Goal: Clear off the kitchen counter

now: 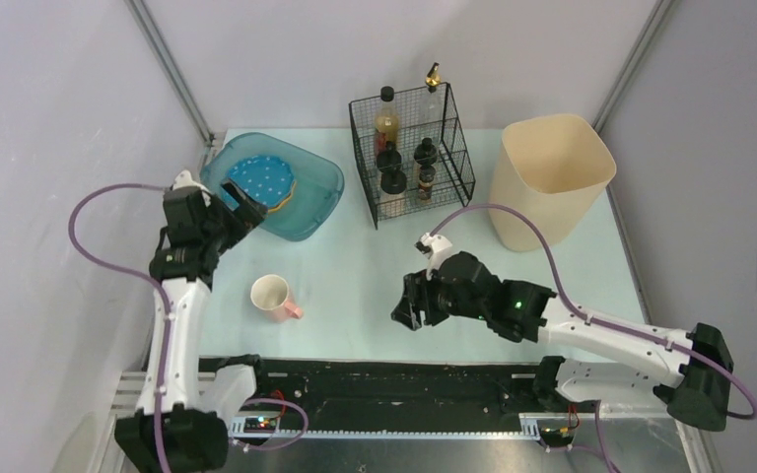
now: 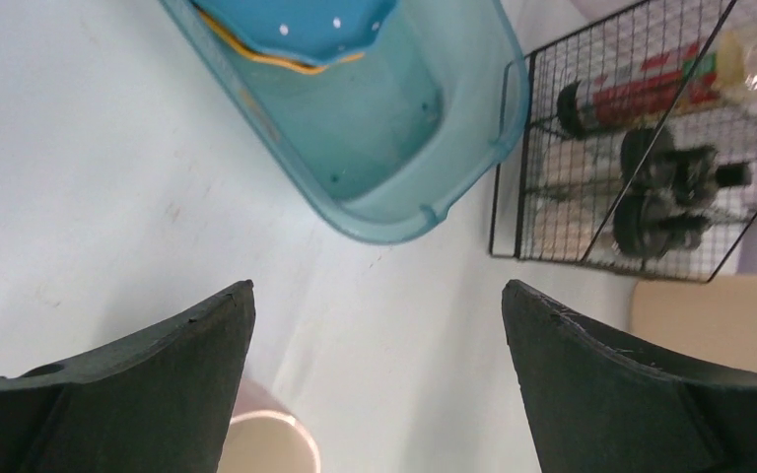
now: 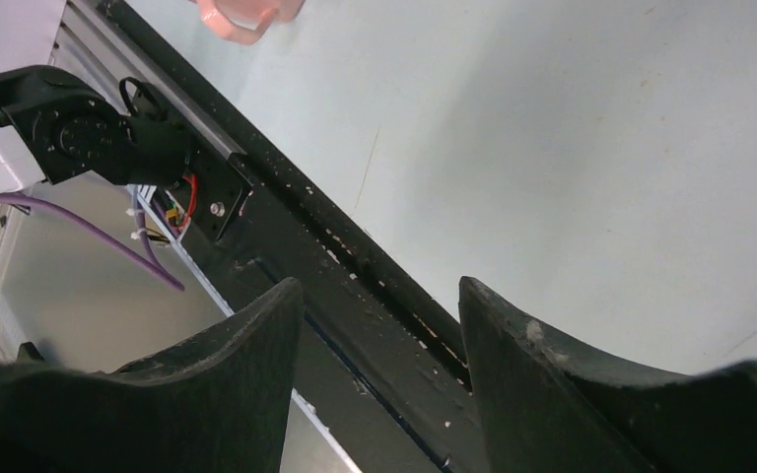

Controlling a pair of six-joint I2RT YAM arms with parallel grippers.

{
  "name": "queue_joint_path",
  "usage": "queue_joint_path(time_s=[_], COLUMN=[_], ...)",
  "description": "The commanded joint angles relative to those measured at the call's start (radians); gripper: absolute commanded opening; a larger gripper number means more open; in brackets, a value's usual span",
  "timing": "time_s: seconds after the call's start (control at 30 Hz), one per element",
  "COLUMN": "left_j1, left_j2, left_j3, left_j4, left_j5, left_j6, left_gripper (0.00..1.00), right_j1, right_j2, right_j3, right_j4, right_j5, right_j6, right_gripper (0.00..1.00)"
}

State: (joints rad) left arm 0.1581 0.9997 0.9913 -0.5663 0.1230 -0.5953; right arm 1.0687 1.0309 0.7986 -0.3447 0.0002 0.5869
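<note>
No text is legible; the bottle's (image 2: pixel 641 94) red label is blurred.

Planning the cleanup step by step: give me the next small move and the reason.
Probably bring the left pincer down over the pink mug. That pincer stands open and empty beside the teal tub, and the mug sits upright and loose on the kitchen counter, close by it.
</note>
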Motion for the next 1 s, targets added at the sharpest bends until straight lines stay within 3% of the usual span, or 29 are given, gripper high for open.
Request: queue_joint_path(time_s=[0.0,0.2,0.43,0.73,0.97], left_j1=[-0.040,-0.132,-0.364,-0.512,-0.613], left_j2=[-0.133,-0.237,-0.297,-0.326,-0.247], left_j3=[-0.062,-0.137,-0.158,-0.225,-0.243], left_j4=[-0.087,-0.156,-0.242,-0.273,-0.271], left_j5=[-0.041,0.043,-0.105,-0.297,-0.438], left_j6=[0.119,0.128,0.093,-0.021,-0.075], left_gripper=[1.00,1.00,1.00,1.00,0.96], right_j1=[0.041,0.085,0.131,0.179,0.216], right_j2=[0.038,0.094,0.129,0.146,0.163], right_j3=[0.046,0.045,0.047,0.045,0.041], right_j4=[0.068,0.088,0.059,0.019,0.024], right_j5=[0.039,0.065,0.130,0.206,0.236], right_j6=[-0.010,-0.002,0.008,0.024,0.046], right_gripper=[0.64,0.64,0.64,0.64,0.66])
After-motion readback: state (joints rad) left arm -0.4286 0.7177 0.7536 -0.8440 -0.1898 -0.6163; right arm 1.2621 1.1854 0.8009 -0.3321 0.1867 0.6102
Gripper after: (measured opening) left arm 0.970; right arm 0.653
